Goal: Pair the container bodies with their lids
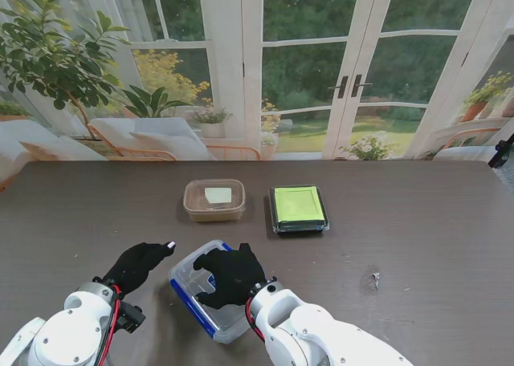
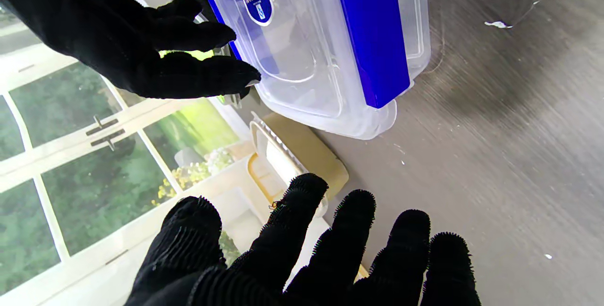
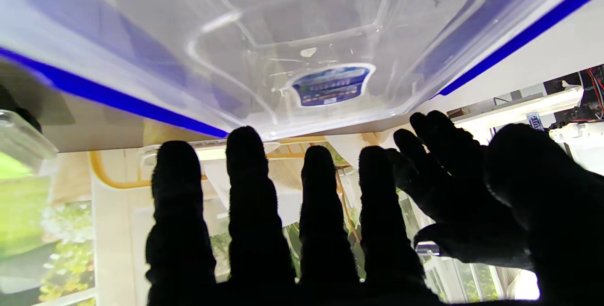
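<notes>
Near the table's front edge, a little left of centre, a clear container with blue side clips lies askew, its long axis running diagonally. Right hand, black-gloved, rests over the container's right part, palm down; fingers stretched out flat and side by side, not curled around anything. Whether the palm presses on the lid cannot be told. Right wrist view: clear lid surface with an oval label directly ahead of the fingertips.

Left hand sits just left of the container, apart from it, fingers spread and holding nothing. Left wrist view: the blue clip and a rounded corner of the container lie ahead of the fingertips with bare table between.

Toward the table's middle, farther from me: a tan translucent container with a pale square on its top, and just right of it a black tray with a green lid. The two stand near each other, not touching, both well apart from the hands.

A small pale scrap lies on the right half of the table.
</notes>
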